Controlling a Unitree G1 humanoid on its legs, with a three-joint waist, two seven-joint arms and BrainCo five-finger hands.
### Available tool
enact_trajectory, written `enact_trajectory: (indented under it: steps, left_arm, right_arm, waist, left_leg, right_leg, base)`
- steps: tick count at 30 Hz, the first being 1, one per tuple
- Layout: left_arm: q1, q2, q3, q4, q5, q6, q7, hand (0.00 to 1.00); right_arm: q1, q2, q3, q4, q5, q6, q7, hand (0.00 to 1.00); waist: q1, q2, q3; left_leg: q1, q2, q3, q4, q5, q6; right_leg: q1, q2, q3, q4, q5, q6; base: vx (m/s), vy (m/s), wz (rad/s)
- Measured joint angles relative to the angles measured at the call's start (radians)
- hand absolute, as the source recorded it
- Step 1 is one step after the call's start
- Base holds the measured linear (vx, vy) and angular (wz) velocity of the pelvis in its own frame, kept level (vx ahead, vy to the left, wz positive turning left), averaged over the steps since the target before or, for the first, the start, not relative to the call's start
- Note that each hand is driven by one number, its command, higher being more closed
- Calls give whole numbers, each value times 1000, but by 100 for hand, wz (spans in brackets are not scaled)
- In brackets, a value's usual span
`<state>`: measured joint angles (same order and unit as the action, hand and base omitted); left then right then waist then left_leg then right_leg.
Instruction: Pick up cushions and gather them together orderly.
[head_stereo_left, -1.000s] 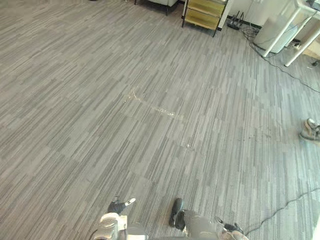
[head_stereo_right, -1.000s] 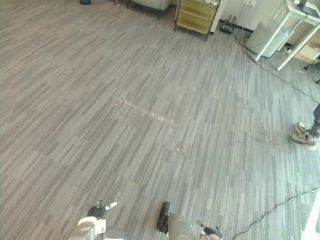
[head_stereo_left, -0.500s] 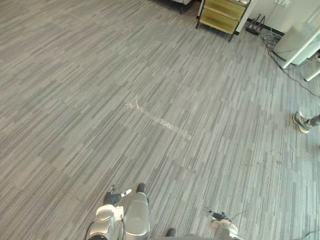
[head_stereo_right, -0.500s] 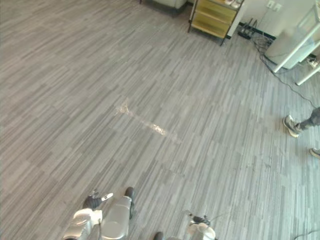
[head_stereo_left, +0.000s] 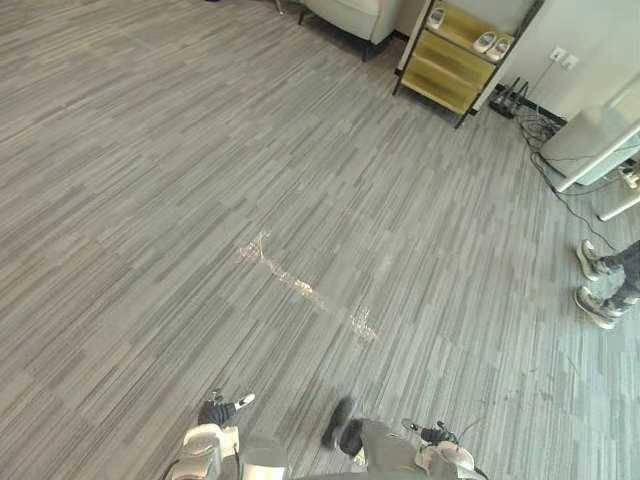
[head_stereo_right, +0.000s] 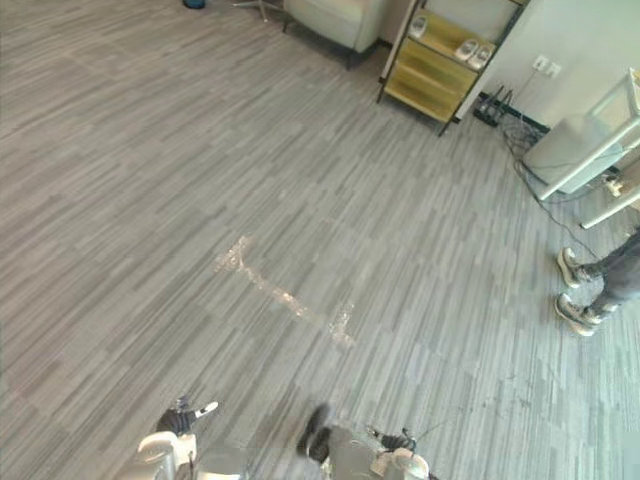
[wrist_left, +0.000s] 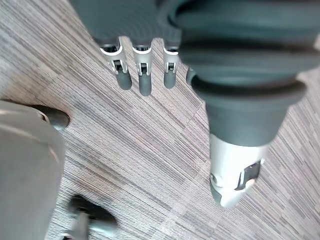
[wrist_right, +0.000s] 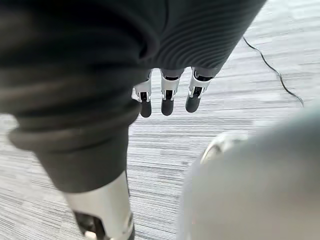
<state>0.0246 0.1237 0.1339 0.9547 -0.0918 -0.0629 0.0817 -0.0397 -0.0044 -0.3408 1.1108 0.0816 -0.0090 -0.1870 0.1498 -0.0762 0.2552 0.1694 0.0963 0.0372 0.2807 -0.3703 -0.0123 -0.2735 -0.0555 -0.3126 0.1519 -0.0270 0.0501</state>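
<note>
Much of what lies ahead of both hands is grey striped floor (head_stereo_left: 180, 150), and the whole picture is shifting against half a second ago. That is the camera moving, not the things. The far corner is coming further into sight, which I judge to mean the robot is walking or turning in search of its goal.

Where the cushions are lying I cannot tell. Neither hand is carrying one.

Far beyond the hands, a pale upholstered seat (head_stereo_left: 352, 12) is standing at the room's edge. Just to its right-hand side a yellow shelf (head_stereo_left: 452, 62) is bearing small shoes on top. Further to the right hand's side, a white unit (head_stereo_left: 592, 140) and slanting white legs are closing off that corner. A person's shoes (head_stereo_left: 598, 292) are standing well out from the right hand.

Between the hands and those edges the room is lying open, marked by a pale scuff line (head_stereo_left: 300, 285) a little ahead of the hands.

The left hand (wrist_left: 142, 75) is hanging released, fingers straight over bare floor. The right hand (wrist_right: 167, 97) is hanging likewise, fingers relaxed and grasping nothing.
</note>
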Motion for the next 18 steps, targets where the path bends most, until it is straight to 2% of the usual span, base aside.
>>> enact_trajectory:
  steps: [1,2,3,4,5,6,7,8,10,11,12,13,14,15,16,17,18]
  left_arm:
    - [6,-1,2,-3,0,-1,0,0]
    - [5,-14,8,-1,1,0,0,0]
    - [6,-24,13,1,2,0,-2,0]
    - [12,-42,32,-1,2,0,-5,0]
    - [6,-64,46,-5,2,0,-7,0]
    - [10,-82,51,-13,2,0,-9,0]
    - [11,-93,62,-32,-5,0,-21,0]
    - [6,-86,64,-49,-7,-1,-26,0]
    - [-16,-62,60,-75,-9,-9,-27,0]
    - [-24,-55,52,-84,-10,-15,-27,0]
    - [-40,-54,40,-85,-9,-16,-27,0]
    - [-46,-59,39,-85,-9,-16,-26,0]
    - [-53,-61,37,-86,-10,-16,-26,0]
    - [-60,-59,39,-86,-10,-16,-26,0]
    - [-60,-59,42,-86,-7,-16,-24,0]
    - [-64,-54,42,-86,-6,-16,-23,0]
    - [-67,-47,28,-85,-4,-18,-21,0]
  right_arm:
    - [9,0,-1,-3,0,-2,3,0]
    - [8,-5,-11,-18,0,-5,12,0]
    - [11,-6,-14,-29,-3,-6,13,0]
    - [10,-11,-14,-34,-4,-8,16,0]
    - [11,-16,-13,-43,-4,-8,18,0]
    - [11,-26,-12,-54,-4,-7,18,0]
    - [12,-32,-7,-57,-4,-2,17,0]
    - [10,-24,-7,-56,-2,2,17,0]
    - [-15,5,-6,-44,1,4,14,0]
    - [-25,9,8,-25,2,5,14,0]
    - [-59,6,26,-20,6,6,11,0]
    - [-62,3,30,-17,6,5,10,0]
    - [-84,2,31,-10,6,3,10,0]
    - [-101,2,31,0,6,-3,9,0]
    - [-98,10,32,0,7,-14,12,0]
    - [-93,26,32,0,8,-23,12,0]
    - [-87,33,30,-1,6,-29,13,0]
  waist:
    - [-12,-7,-7]
    - [-18,10,-11]
    - [-16,30,-23]
    - [-15,56,-36]
    - [-16,89,-36]
    - [-11,118,-33]
    - [7,135,-26]
    - [19,120,-14]
    - [26,74,5]
    - [28,56,12]
    - [43,49,16]
    - [46,47,21]
    - [56,46,29]
    - [68,36,39]
    - [79,24,39]
    - [80,-1,36]
    - [65,-13,30]
  left_leg:
    - [23,-2,-32,5,-46,-13]
    - [49,25,-74,23,-97,-30]
    - [47,50,-94,62,-105,-36]
    - [-32,83,-138,232,-98,-31]
    - [-143,110,-168,465,-49,-25]
    - [-218,135,-179,629,34,-27]
    - [-303,174,-170,795,68,-31]
    - [-375,191,-131,874,54,-43]
    - [-483,162,-78,837,26,-36]
    - [-520,140,-56,764,21,-39]
    - [-559,94,-35,575,23,-41]
    - [-562,75,-31,470,33,-38]
    - [-567,43,-34,298,74,-28]
    - [-566,14,-35,192,185,-35]
    - [-530,-2,-29,104,337,-33]
    - [-517,-27,-14,87,337,-21]
    - [-519,-41,-17,110,304,0]
  right_leg:
    - [-1,2,37,27,-6,-6]
    - [-12,23,43,106,59,-38]
    - [-24,39,22,158,32,-67]
    - [-11,54,-19,177,-13,-75]
    - [21,86,-45,169,-48,-84]
    - [57,115,-54,153,-66,-95]
    - [113,144,-58,129,-90,-125]
    - [169,148,-67,101,-107,-134]
    - [272,137,-82,13,-106,-128]
    - [313,132,-80,-22,-105,-127]
    - [349,121,-70,-56,-102,-122]
    - [358,115,-63,-60,-102,-122]
    - [373,101,-55,-64,-107,-115]
    - [398,81,-46,-71,-123,-90]
    - [424,70,-31,-83,-136,-66]
    - [432,50,-34,-91,-138,-53]
    - [435,29,-47,-85,-124,-37]
  base:
    - [566,-366,88]
    - [402,-263,84]
    - [512,-319,72]
    - [483,-310,57]
    - [489,-320,49]
    - [589,-307,37]
    - [523,-216,24]
    - [524,-198,31]
    - [426,-205,40]
    - [649,-203,15]
    - [555,-85,-10]
    - [546,53,-29]
    - [339,104,-41]
    - [428,119,-51]
    - [350,67,-24]
    - [564,112,11]
    - [485,107,26]
